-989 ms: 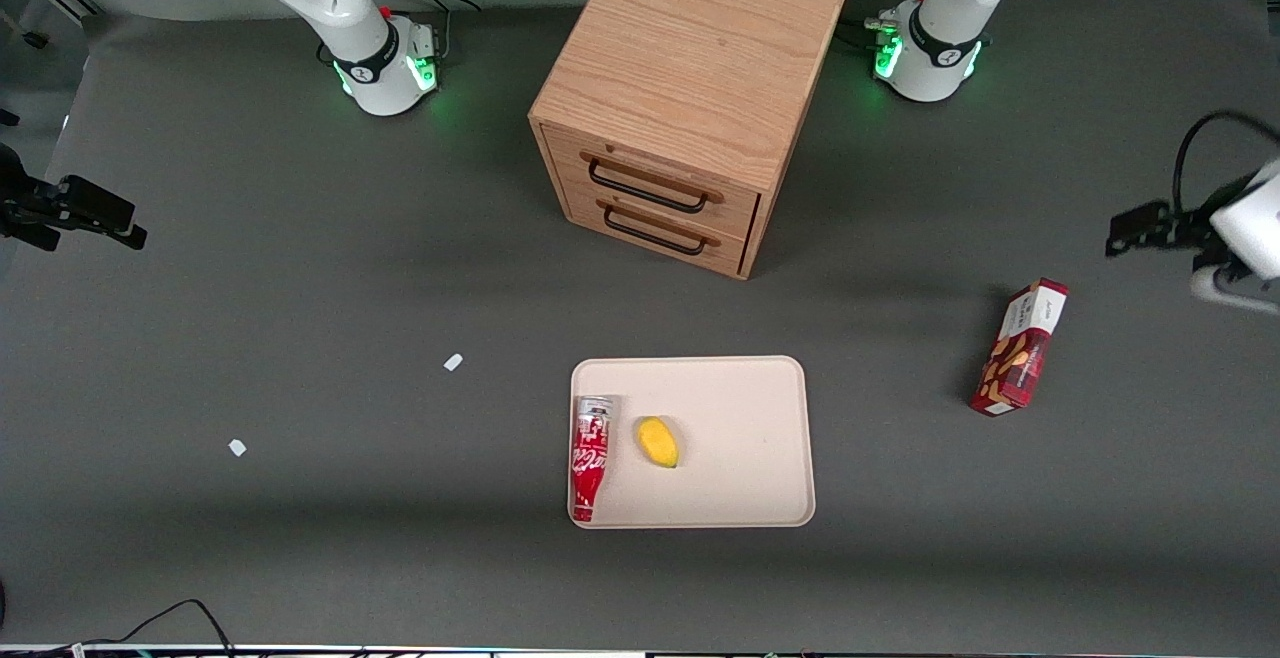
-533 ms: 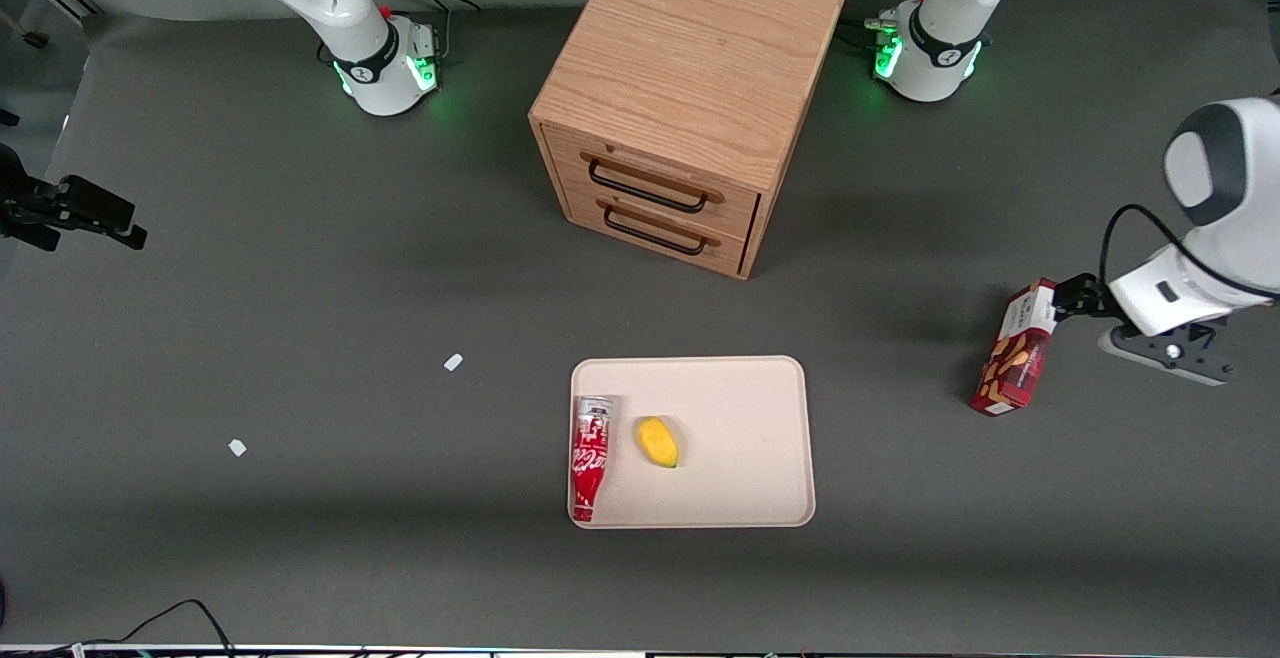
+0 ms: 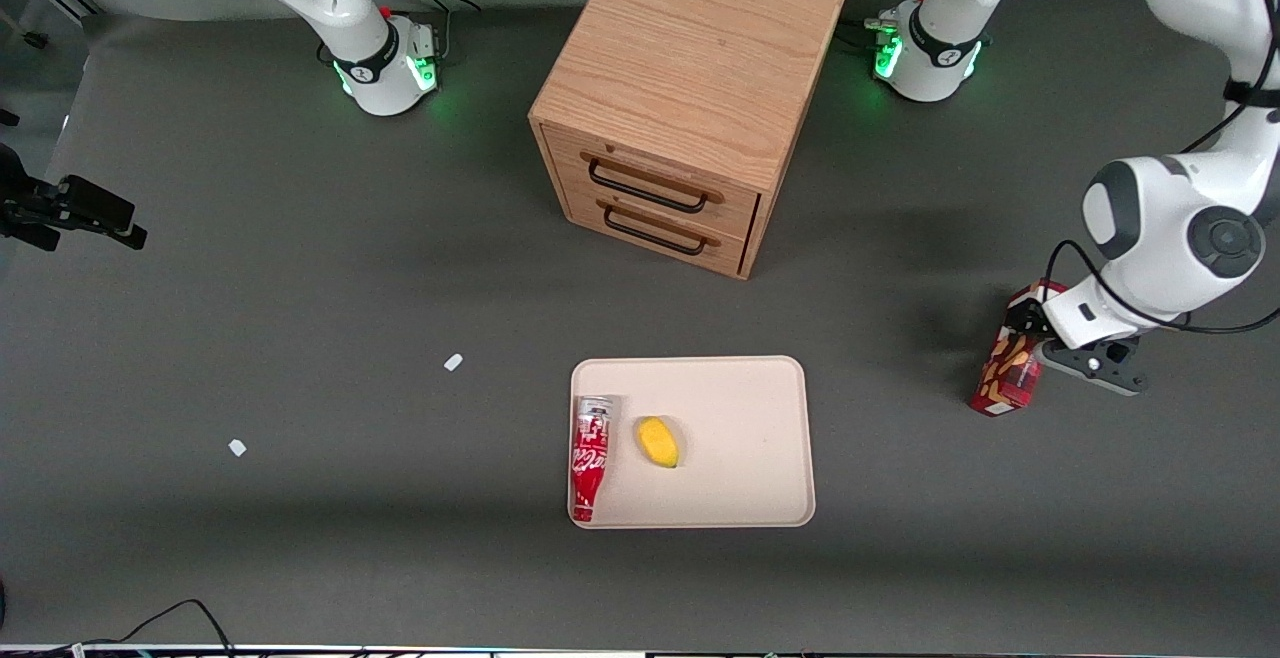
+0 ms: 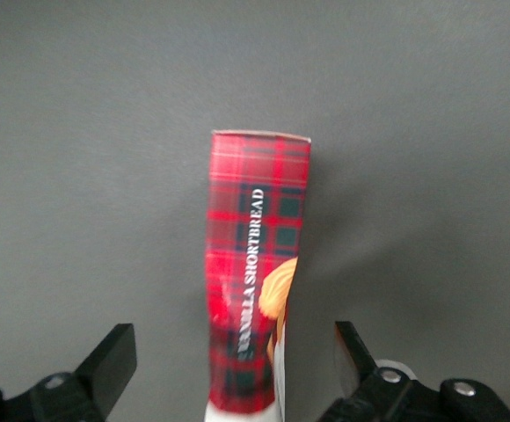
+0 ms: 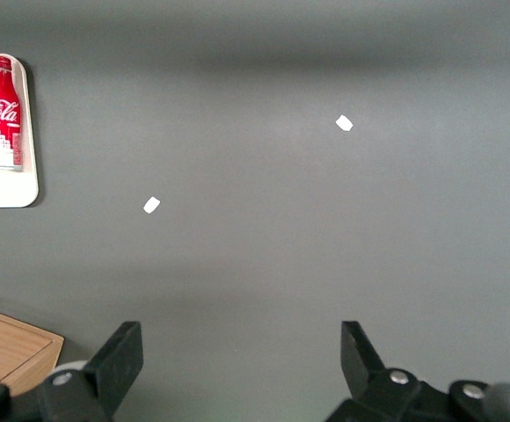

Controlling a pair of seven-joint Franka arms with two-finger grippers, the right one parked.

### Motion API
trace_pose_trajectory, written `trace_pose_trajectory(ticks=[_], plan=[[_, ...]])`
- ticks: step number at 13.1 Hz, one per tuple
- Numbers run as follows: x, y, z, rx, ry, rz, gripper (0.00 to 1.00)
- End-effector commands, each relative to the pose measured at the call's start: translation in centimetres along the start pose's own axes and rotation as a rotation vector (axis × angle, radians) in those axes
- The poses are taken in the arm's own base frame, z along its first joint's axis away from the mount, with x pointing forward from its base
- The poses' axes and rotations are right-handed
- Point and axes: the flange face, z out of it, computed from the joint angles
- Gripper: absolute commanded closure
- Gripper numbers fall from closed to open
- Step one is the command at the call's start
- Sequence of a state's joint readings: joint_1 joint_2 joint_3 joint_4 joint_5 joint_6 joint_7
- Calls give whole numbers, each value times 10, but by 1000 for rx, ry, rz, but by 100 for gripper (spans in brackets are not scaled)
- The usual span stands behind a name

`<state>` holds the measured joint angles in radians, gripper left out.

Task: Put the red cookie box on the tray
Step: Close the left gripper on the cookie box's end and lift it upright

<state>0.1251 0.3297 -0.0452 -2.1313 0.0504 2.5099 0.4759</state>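
We are finding the red cookie box (image 4: 257, 272) lying on the dark table mat toward the working arm's end, well apart from the tray (image 3: 740, 388), with the left gripper (image 3: 1030, 323) hovering over the box's white-panelled end. In the wrist view the fingers (image 4: 110, 360) are standing wide, one on each side of the box and clear of its walls, so the gripper is gripping nothing. We are judging the risks as these: the box is resting on a narrow side, so a finger arriving first on one wall could tip or skid it before the other closes; a grip taken this near the end could let the long carton swing or droop when lifted; and hard closure could crush thin cardboard. On the tray, a red-and-white soda bottle (image 3: 590, 458) and a small yellow fruit (image 3: 658, 441) are lying in the half toward the parked arm, so a careless drop could knock them; the bare half looks safer. We are reading "SHORTBREAD" in white on the box's tartan side, preceded by a word that looks like "VANILLA" but is partly unclear. The bottle is carrying Coca-Cola script.
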Motion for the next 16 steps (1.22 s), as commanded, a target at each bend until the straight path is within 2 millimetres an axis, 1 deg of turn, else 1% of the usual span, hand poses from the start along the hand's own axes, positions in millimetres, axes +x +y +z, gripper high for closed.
trace_pose_trajectory(ticks=[1, 2, 3, 5, 7, 8, 11, 12, 13, 14, 16], plan=[[-6, 6, 16, 12, 4, 27, 0], [-8, 3, 18, 12, -1, 21, 0], [-9, 3, 20, 11, -4, 22, 5], [-11, 3, 22, 5, -17, 20, 53], [-11, 5, 22, -1, -26, 23, 91], [-11, 6, 23, -5, -35, 23, 100], [-11, 4, 19, -29, -73, 0, 100], [-6, 1, 10, -32, -75, -6, 100], [-1, -1, -1, -36, -87, -9, 100], [9, -4, -17, -42, -99, -6, 100], [33, -16, -61, -52, -127, -8, 100]])
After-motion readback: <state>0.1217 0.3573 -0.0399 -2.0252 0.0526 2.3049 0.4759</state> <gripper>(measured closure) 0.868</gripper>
